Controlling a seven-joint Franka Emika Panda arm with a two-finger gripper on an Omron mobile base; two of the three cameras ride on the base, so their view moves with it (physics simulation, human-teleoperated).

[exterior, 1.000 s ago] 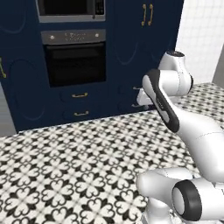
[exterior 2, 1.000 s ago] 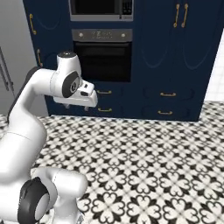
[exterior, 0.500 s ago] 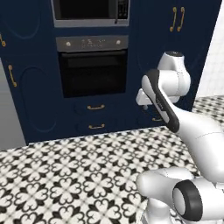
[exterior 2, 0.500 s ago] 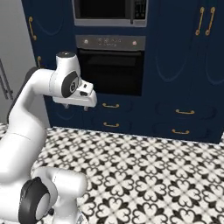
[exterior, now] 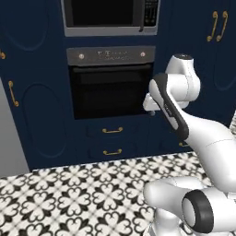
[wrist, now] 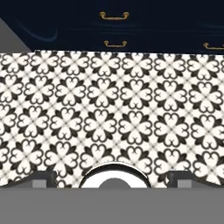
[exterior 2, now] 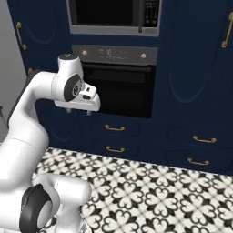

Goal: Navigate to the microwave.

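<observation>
Arm folded clear for travel, empty gripper (wrist: 112, 177) spread wide over the floor (wrist: 109, 113), facing the microwave (exterior: 110, 17) above the oven (exterior: 110, 83).

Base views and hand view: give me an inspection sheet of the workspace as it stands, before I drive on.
Surface: black-and-white patterned tile floor, bare where visible.
Job's things: microwave built into the navy cabinets, straight ahead and high; its button panel is at the right.
Clutter: nothing seen.
Grippers: gripper points down at the floor, fingers apart, nothing between them.
Cables: nothing seen.
Surroundings: oven directly below the microwave; two drawers with gold handles under it; a grey panel at the left edge of the left base view.
</observation>
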